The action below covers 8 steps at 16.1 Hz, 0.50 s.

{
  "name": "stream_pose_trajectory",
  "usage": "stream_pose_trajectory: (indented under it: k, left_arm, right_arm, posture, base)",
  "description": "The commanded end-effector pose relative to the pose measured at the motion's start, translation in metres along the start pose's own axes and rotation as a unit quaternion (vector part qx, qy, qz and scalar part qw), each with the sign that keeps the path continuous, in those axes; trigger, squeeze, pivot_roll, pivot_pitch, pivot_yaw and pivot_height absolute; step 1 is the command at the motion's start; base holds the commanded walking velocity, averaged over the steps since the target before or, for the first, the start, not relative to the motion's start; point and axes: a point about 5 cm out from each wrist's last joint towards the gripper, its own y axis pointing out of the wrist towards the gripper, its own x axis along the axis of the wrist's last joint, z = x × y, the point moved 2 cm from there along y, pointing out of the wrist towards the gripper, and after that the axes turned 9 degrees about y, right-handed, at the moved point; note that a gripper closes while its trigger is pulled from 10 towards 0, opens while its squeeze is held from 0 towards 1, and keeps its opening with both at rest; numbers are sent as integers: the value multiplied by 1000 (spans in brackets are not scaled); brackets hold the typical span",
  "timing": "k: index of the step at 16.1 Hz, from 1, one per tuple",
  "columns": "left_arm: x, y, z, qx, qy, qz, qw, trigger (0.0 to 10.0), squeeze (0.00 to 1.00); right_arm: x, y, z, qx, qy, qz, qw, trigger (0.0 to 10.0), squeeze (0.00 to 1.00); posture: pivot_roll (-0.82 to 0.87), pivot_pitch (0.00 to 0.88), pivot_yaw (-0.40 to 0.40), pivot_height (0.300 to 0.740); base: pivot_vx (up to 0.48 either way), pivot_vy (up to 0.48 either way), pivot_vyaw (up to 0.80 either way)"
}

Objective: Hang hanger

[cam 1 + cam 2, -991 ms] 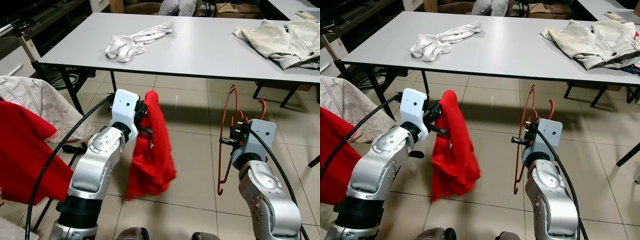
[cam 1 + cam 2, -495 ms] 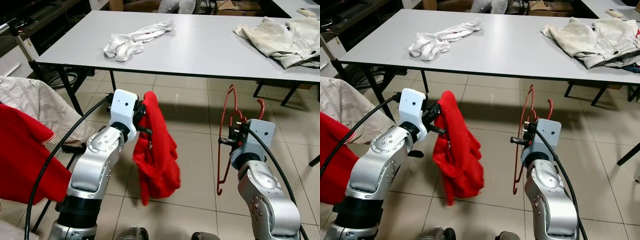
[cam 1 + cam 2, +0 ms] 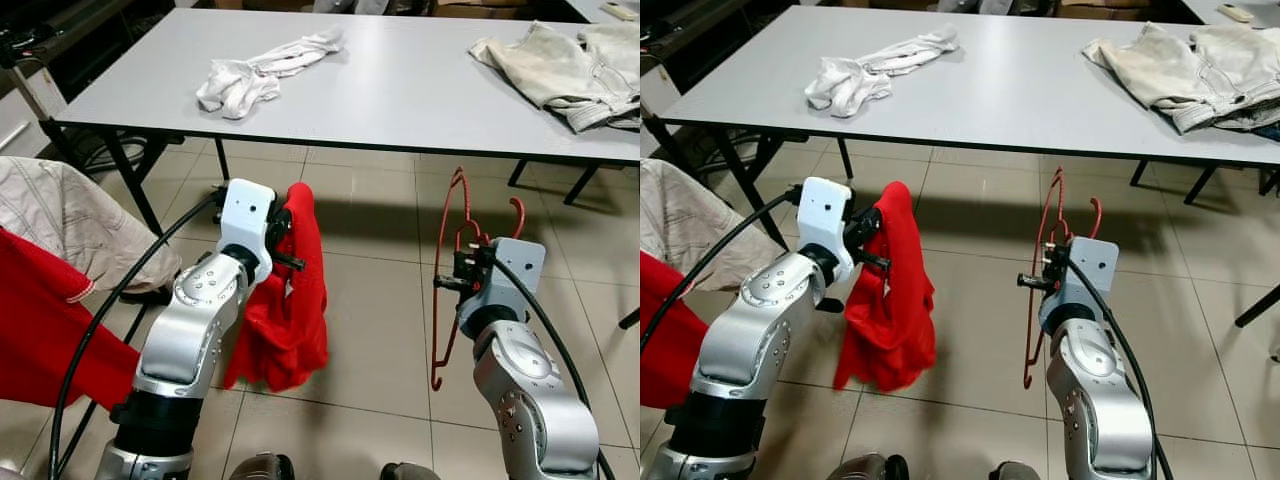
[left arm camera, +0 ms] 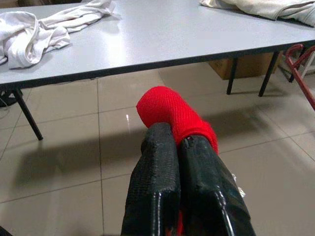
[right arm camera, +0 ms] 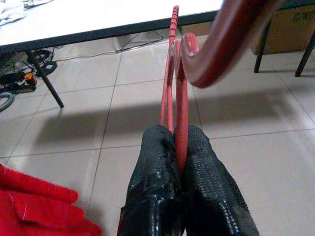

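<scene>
Hanger [image 3: 447, 275], red, hangs upright at right of centre in the head view, my right gripper [image 5: 175, 147] clenched on its thin frame, hook at the top. Left of centre my left gripper [image 4: 178, 142] pinches a red garment [image 3: 285, 310] that droops above the tiled floor [image 3: 385, 300]. Along the upper frame, the grey table [image 3: 400, 90] carries a white cloth [image 3: 255, 75] and beige clothing [image 3: 565, 55].

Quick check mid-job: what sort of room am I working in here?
Probably a workroom or laundry-sorting area in a home: a long grey table on a tiled floor, holding a white garment and beige garment. A cardboard box sits beneath.
</scene>
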Motion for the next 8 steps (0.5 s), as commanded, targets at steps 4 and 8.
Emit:
stream_pose_trajectory:
  k: [4,8]
  left_arm:
    - [13,-1,4,5,2,-23,1000,10000,0]
    - [14,0,5,5,1,-26,1000,10000,0]
  right_arm:
    - [3,-1,5,20,-17,-3,1000,10000,0]
    - [3,-1,13,37,-31,-4,999,10000,0]
  posture:
    - [-5,48,55,740]
    - [-5,43,54,740]
  base:
    - [0,0,0]
    - [0,0,659]
